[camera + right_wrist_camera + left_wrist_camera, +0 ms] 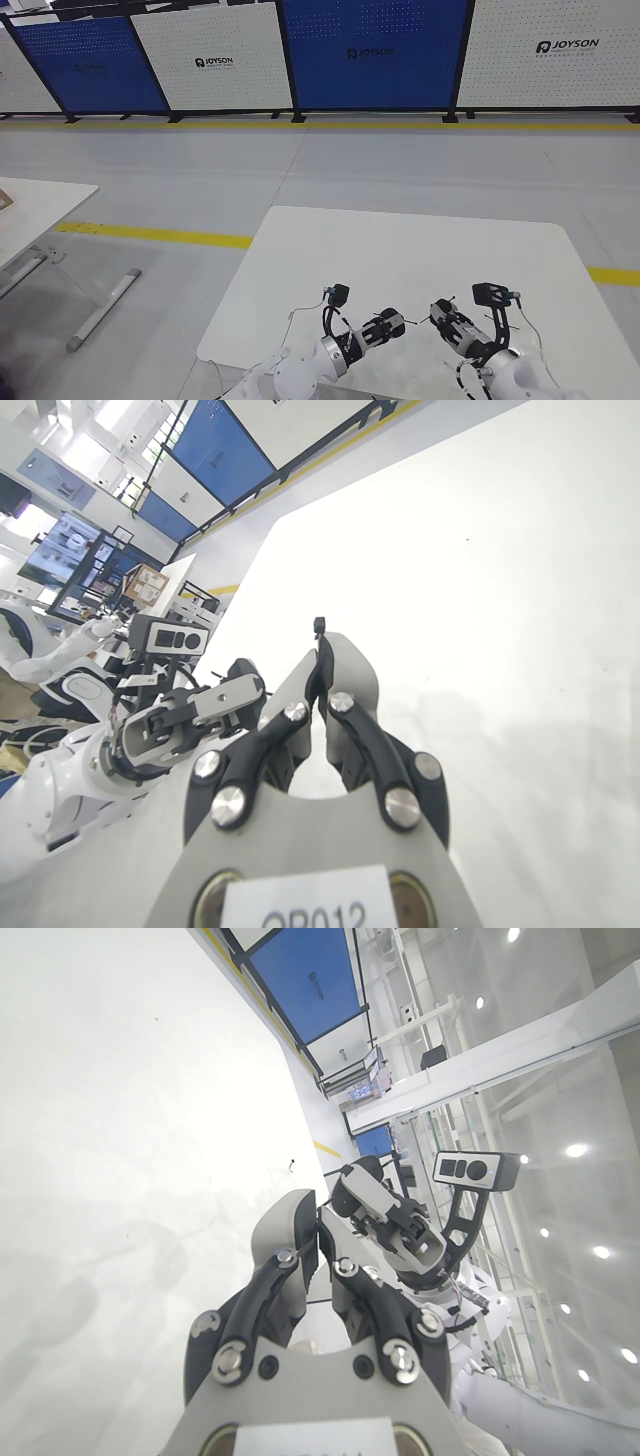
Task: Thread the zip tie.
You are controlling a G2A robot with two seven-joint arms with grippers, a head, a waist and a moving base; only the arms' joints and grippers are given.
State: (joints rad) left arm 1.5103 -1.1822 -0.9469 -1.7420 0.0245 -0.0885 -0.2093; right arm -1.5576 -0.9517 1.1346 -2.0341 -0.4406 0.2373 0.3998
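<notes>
I am holding my right gripper [320, 672] closed on the zip tie [319, 625]. The tie's small black head is sticking out just past the fingertips. I am holding my left gripper [318, 1228] closed down to a narrow slit, and a thin black strip of the zip tie is sitting pinched between its pads.

In the top view, both grippers are hovering in the lower centre of the frame, above the near part of the white table [400, 250]. The left gripper is sitting right of centre and the right gripper just to its right. Their tips are pointing toward each other, near but apart. I cannot tell whether the strip is entering the head.

A yellow floor line [150, 235] is crossing the middle of the frame. Blue and white panels [375, 50] are lining the upper edge.
</notes>
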